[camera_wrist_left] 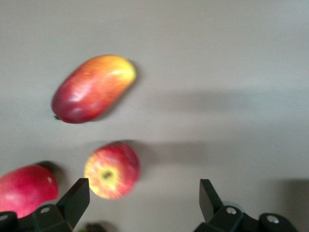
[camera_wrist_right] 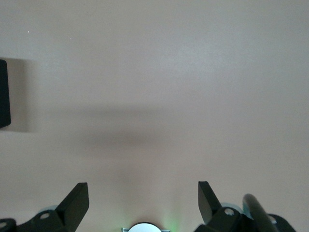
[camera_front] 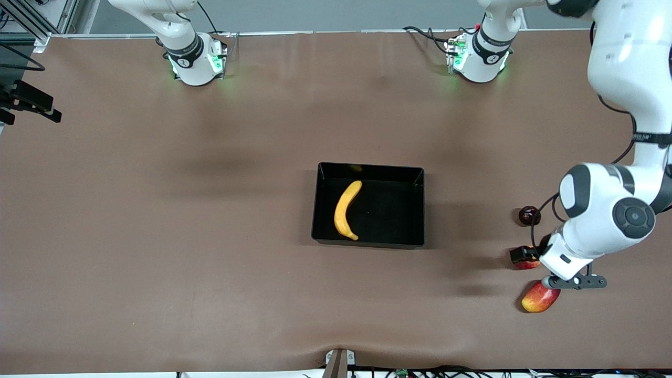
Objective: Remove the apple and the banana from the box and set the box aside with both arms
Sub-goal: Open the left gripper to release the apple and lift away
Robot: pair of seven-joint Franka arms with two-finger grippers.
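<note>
The black box (camera_front: 415, 207) stands mid-table with the yellow banana (camera_front: 346, 210) lying inside it. Toward the left arm's end lies the small red apple (camera_front: 527, 264) with yellow streaks (camera_wrist_left: 112, 170). My left gripper (camera_front: 525, 255) hangs just above it. In the left wrist view this gripper (camera_wrist_left: 143, 194) is open, and the apple sits close to one fingertip (camera_wrist_left: 77, 195) without being gripped. My right gripper (camera_wrist_right: 143, 195) is open over bare table, and the right arm waits near its base. A corner of the box (camera_wrist_right: 4, 94) shows in the right wrist view.
An oval red-yellow mango (camera_front: 541, 297) (camera_wrist_left: 94, 88) lies nearer the front camera than the apple. A plain dark red fruit (camera_front: 529, 215) (camera_wrist_left: 26, 189) lies farther from the camera than the apple. Brown table (camera_front: 157, 236) spreads around the box.
</note>
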